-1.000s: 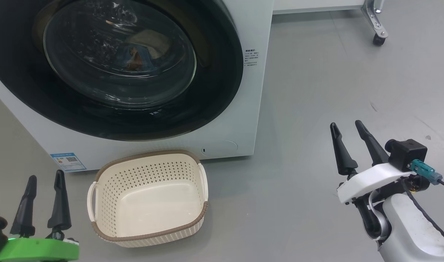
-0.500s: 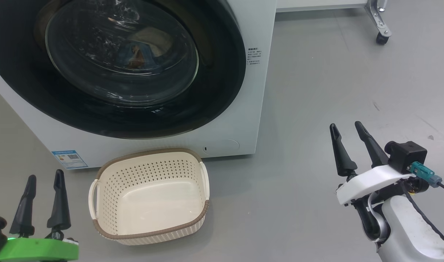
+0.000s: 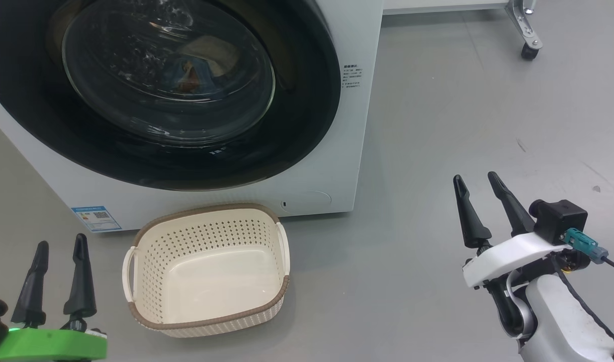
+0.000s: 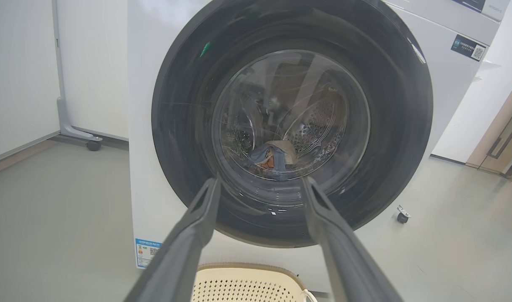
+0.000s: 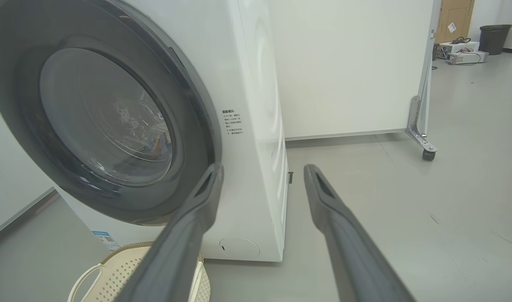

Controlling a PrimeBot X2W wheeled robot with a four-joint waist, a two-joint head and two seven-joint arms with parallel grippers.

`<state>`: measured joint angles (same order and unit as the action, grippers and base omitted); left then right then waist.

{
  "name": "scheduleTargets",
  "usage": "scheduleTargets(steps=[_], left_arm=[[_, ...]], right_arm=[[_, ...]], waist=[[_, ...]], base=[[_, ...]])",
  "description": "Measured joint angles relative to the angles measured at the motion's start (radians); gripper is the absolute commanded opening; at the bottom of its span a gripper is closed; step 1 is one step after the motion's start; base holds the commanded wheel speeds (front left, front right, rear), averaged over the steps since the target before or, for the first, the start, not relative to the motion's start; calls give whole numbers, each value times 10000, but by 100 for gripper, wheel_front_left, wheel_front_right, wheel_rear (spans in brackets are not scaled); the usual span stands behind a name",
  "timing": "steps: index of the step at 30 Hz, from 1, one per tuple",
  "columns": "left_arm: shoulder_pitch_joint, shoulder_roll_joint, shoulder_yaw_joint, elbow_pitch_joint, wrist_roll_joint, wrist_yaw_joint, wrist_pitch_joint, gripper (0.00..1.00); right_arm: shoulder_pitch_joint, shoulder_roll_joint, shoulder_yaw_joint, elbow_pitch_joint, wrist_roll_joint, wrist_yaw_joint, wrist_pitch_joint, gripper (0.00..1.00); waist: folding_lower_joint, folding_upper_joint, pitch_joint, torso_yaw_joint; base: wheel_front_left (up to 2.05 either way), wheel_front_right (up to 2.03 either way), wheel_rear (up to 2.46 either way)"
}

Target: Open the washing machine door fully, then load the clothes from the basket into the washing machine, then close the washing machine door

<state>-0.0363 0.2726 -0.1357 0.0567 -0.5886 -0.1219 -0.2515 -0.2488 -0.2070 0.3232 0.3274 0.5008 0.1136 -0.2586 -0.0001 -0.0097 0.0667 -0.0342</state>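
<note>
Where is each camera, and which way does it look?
Head view: on the head, looking down at the washing machine door, basket, left gripper, right gripper.
Left wrist view: on that wrist, facing the door squarely, between own fingers.
Right wrist view: on that wrist, facing the door slantwise, between own fingers.
All three share door and basket.

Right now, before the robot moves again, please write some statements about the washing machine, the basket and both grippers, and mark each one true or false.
1. The washing machine door is shut. True.
2. The basket holds blue clothes. False: it is empty, and the clothes lie in the drum behind the door glass.
3. The left gripper is shut on a basket handle. False: its fingers stand apart, hold nothing and are clear of the basket.
4. The right gripper is open over the grey floor. True.
5. The basket stands on the floor in front of the washing machine. True.
</note>
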Motion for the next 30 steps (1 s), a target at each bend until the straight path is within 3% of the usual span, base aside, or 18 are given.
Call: scheduleTargets(steps=[18,19,25,30], left_arm=[[1,98,-71,-4,0,0,0,100],[1,117,-107,-15,0,0,0,0],[107,-449,-351,564,-2,2,48,0],[215,-527,-357,625,-305,2,104,0]], right_arm=[[9,157,-130,-19,-121,4,0,100],[12,167,-136,-19,-161,6,0,0],[615,435,4,533,-167,0,2,0],[791,497,-102,550,150,0,94,0]], waist=[[0,0,60,-12],[0,0,63,-14],[1,0,64,-15],[1,0,44,-4]], base=[[0,0,0],[0,0,0],[0,0,0],[0,0,0]])
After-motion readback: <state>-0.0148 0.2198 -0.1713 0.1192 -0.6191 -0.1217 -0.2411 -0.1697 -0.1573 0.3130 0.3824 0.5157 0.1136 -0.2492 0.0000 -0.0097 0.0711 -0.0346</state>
